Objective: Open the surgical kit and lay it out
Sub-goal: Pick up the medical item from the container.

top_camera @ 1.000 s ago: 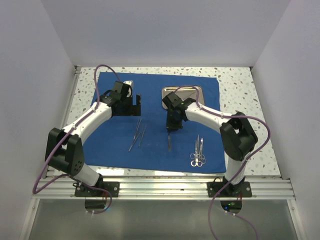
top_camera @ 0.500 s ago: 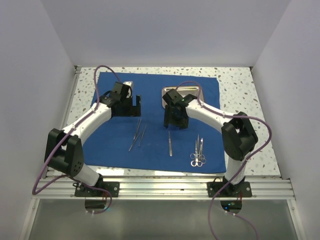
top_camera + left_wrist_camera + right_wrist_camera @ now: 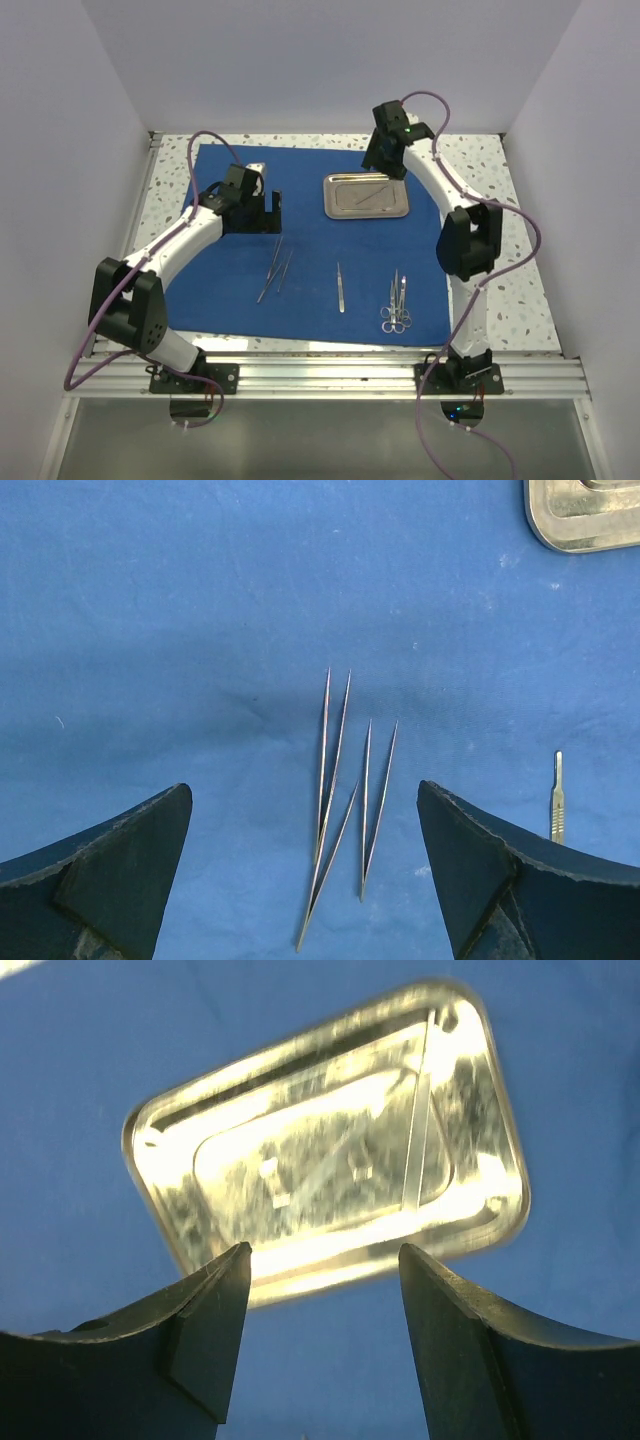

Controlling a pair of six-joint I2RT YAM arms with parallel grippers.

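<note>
The royal-blue cloth [image 3: 230,290] lies spread flat. The steel tray [image 3: 343,207] sits at its back right with one slim instrument [image 3: 370,197] inside; the right wrist view shows the tray [image 3: 300,1160] and that instrument [image 3: 415,1145]. On the cloth lie three tweezers [image 3: 278,268], a slim flat handle [image 3: 340,287] and ring-handled forceps [image 3: 396,308]. My left gripper [image 3: 263,222] hovers open behind the tweezers [image 3: 345,790], its jaws [image 3: 303,790] empty. My right gripper [image 3: 384,164] is raised behind the tray, open and empty [image 3: 325,1250].
Speckled tabletop [image 3: 480,170] shows around the cloth, with white walls on three sides. A corner of the tray [image 3: 585,515] and the slim handle [image 3: 557,798] appear at the right of the left wrist view.
My right gripper opened and left the slim handle on the cloth. It then rose and swung back, ending behind the tray. The left arm has not moved.
</note>
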